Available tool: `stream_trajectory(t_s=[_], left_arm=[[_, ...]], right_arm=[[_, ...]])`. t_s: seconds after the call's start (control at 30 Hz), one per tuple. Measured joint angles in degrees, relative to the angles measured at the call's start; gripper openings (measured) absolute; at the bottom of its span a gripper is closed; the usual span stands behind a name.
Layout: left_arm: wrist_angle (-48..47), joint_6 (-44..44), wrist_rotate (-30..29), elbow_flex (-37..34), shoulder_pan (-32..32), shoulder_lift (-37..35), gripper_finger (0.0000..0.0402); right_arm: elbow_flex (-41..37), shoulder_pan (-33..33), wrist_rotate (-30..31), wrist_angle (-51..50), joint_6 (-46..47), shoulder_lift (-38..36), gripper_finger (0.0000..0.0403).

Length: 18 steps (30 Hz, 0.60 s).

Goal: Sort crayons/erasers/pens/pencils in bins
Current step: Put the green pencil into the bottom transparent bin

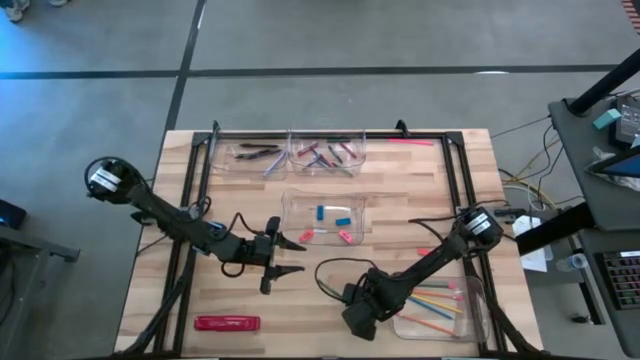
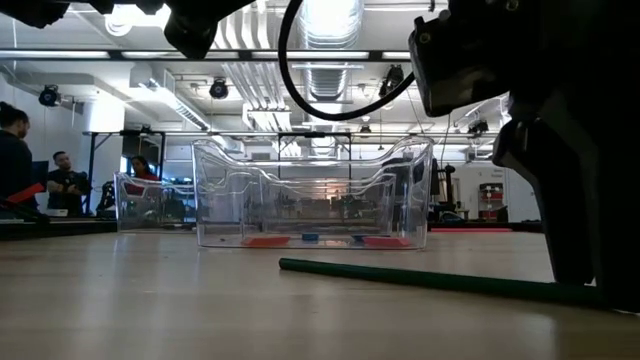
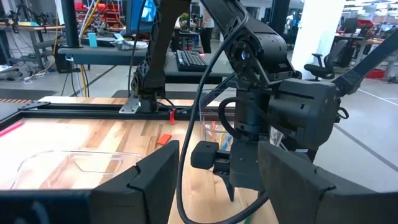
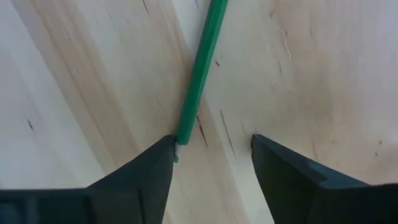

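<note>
A green pencil [image 4: 200, 68] lies flat on the wooden table [image 1: 400, 190], also seen in the low view as a long stick [image 2: 420, 280]. My right gripper [image 4: 213, 146] points down over its one end, open, low over the table at the near middle [image 1: 355, 322]. My left gripper [image 1: 290, 254] hovers level and open at the table's middle left, holding nothing. Pens [image 1: 258, 152] and crayons [image 1: 328, 155] lie in two far bins, erasers [image 1: 330, 222] in the middle bin [image 2: 315, 190], and pencils [image 1: 435, 300] in the near right bin [image 1: 475, 300]. My right gripper comes from above, pointing steeply down, its fingers at one end of the green pencil. One fingertip [image 4: 163, 152] stands right at the pencil's end [image 4: 181, 135], the other well off to its side. Whether that fingertip touches the pencil, I cannot tell. The pencil lies flat on the table.
A long red flat pack [image 1: 228, 322] lies near the front left. Black frame rails [image 1: 200, 170] run along the table's sides and back. A black cable [image 1: 335, 275] loops behind the right gripper. People [image 2: 15, 150] stand in the room beyond.
</note>
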Motion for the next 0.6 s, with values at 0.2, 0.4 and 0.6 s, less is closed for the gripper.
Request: stream_trajectory(t_s=[0.2,0.4,0.6], left_arm=[[0.0,0.0,0.0,0.0,0.0,0.0,0.0203],[0.0,0.0,0.0,0.0,0.0,0.0,0.0203],[0.0,0.0,0.0,0.0,0.0,0.0,0.0203]], right_arm=[[-0.2,0.2,0.0,1.0,-1.6,0.0,0.0193],[-0.3,0.2,0.6,1.6,-1.9,0.4,0.0175],[-0.3,0.3,1.2,1.8,-2.1,1.3,0.0171]])
